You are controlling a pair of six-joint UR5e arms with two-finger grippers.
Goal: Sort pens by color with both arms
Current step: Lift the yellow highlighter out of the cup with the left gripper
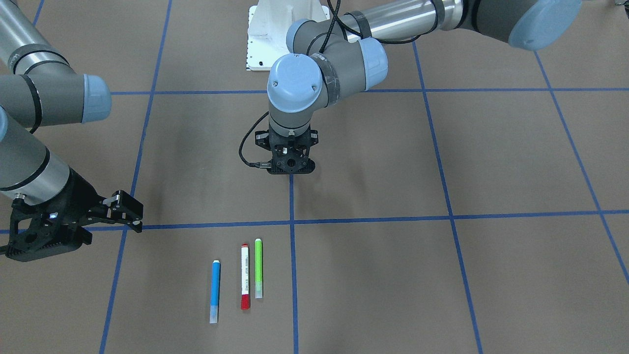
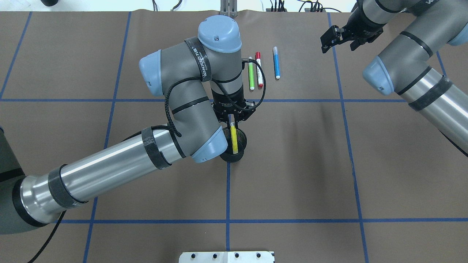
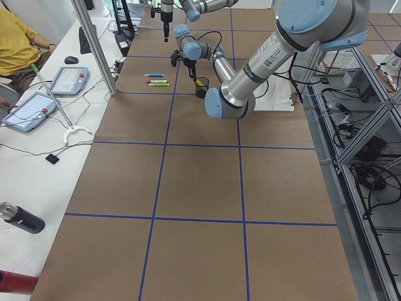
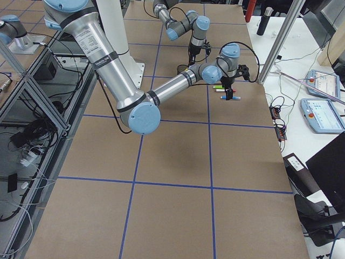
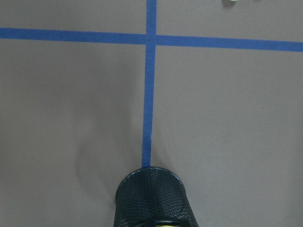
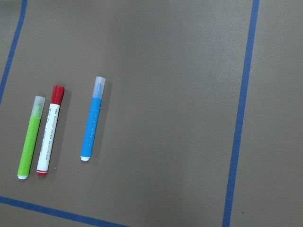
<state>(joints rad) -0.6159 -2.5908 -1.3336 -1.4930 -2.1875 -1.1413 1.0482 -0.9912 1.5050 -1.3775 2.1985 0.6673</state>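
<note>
Left claw (image 2: 231, 117) points straight down; right claw (image 1: 133, 215) hangs open, tilted.

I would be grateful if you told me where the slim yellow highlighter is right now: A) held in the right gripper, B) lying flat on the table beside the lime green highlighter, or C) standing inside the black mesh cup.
C: the overhead view shows the slim yellow highlighter standing inside the black mesh cup, not flat on the table.

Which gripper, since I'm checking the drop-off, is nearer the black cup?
Left. The left gripper is right above the cup, by the yellow pen standing in it; the right gripper is far off, past the blue pen.
</note>
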